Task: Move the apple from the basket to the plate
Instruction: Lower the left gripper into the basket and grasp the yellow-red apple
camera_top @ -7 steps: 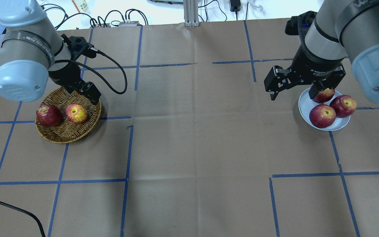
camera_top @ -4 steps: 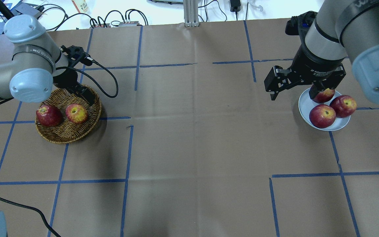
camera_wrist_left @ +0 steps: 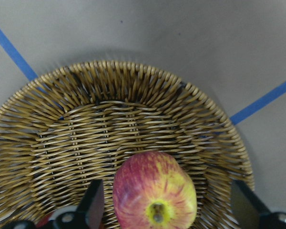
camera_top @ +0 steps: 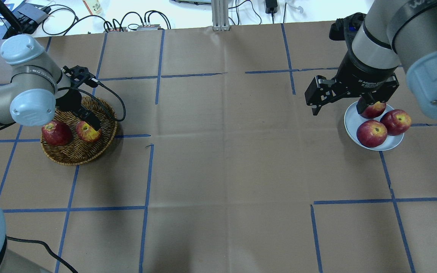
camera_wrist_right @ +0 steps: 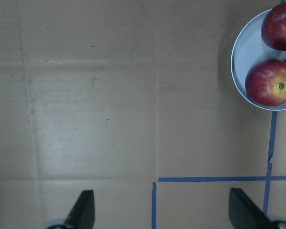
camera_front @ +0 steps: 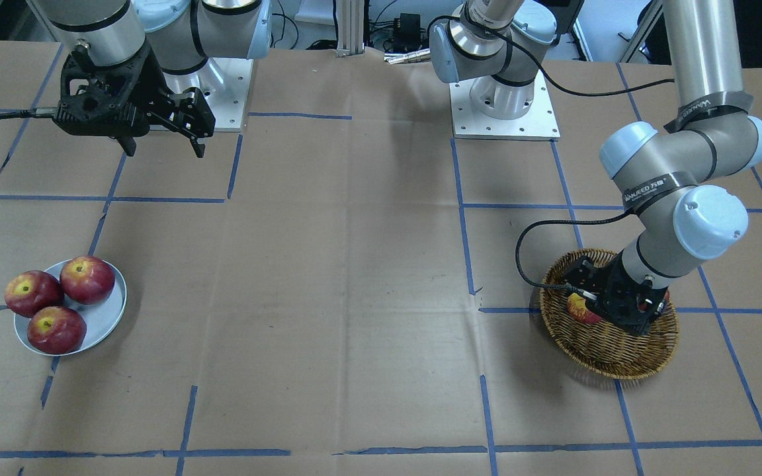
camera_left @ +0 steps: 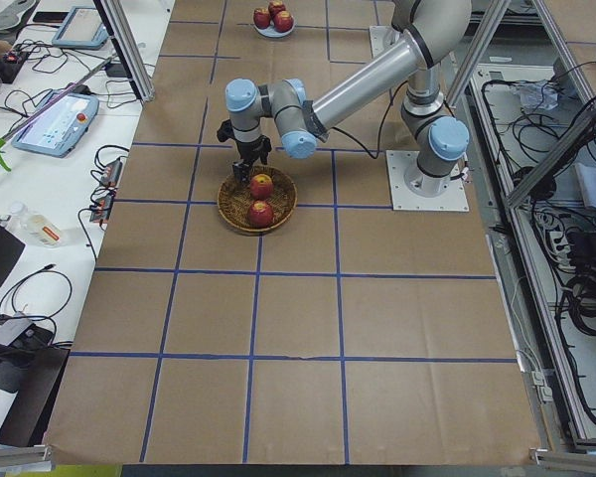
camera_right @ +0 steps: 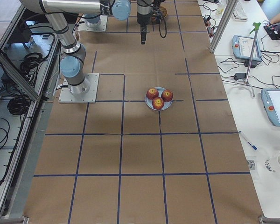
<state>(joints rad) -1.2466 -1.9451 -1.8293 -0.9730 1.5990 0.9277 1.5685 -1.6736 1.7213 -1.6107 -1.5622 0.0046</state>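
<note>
- The left gripper (camera_wrist_left: 166, 200) has its fingers spread, one on each side of the streaky apple (camera_top: 87, 132) in the wicker basket (camera_top: 70, 157), not touching it.
- The right gripper (camera_front: 165, 144) has its fingers apart, above the table near the plate (camera_top: 351, 125).

Silver tubular arms (camera_front: 702, 53), pale blue joint caps (camera_front: 712, 221) (black cable (camera_front: 517, 254) along one)

table (camera_top: 222, 170) covered in creased brown paper, gridded with blue tape lines (camera_top: 144, 178), wicker basket (camera_top: 66, 161) on the robot's left side, pale blue-grey plate (camera_top: 350, 121) well apart on its right, white base plates (camera_front: 533, 125) at the robot's edge
</note>
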